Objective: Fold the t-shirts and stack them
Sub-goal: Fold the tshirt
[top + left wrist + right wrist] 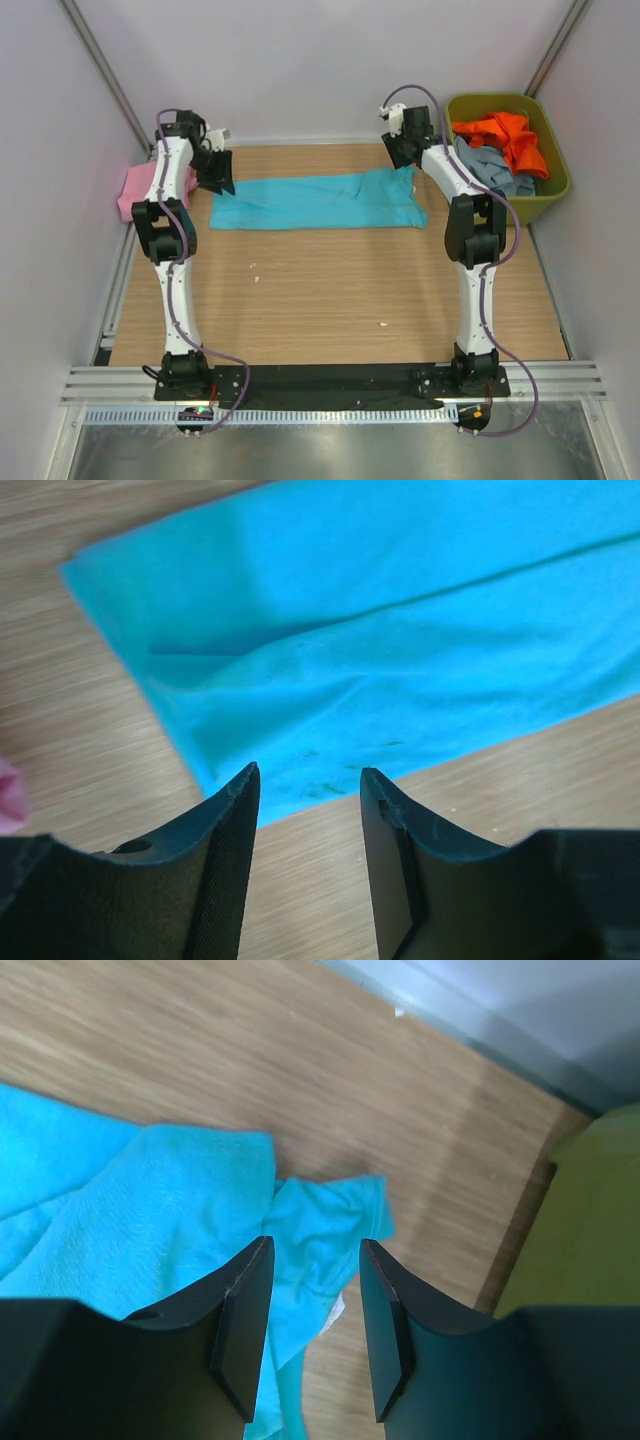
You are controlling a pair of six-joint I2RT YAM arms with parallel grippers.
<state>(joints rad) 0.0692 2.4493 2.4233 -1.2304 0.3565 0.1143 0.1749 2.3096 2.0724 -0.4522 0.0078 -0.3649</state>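
A turquoise t-shirt (315,202) lies folded into a long band across the far part of the table. My left gripper (218,182) hovers over its left end, open, with the cloth edge (400,630) and bare wood showing past the jaws (305,775). My right gripper (405,152) is over the right end and also stands open (315,1245); a crumpled turquoise sleeve (330,1220) lies below it, not gripped. A pink t-shirt (135,192) sits at the table's left edge. Orange (505,135) and grey-blue (490,168) t-shirts lie in the bin.
The olive-green plastic bin (557,165) stands at the back right, just beyond the right arm; its wall (600,1210) is close in the right wrist view. White walls enclose the table on three sides. A few small white specks (382,323) dot the wood.
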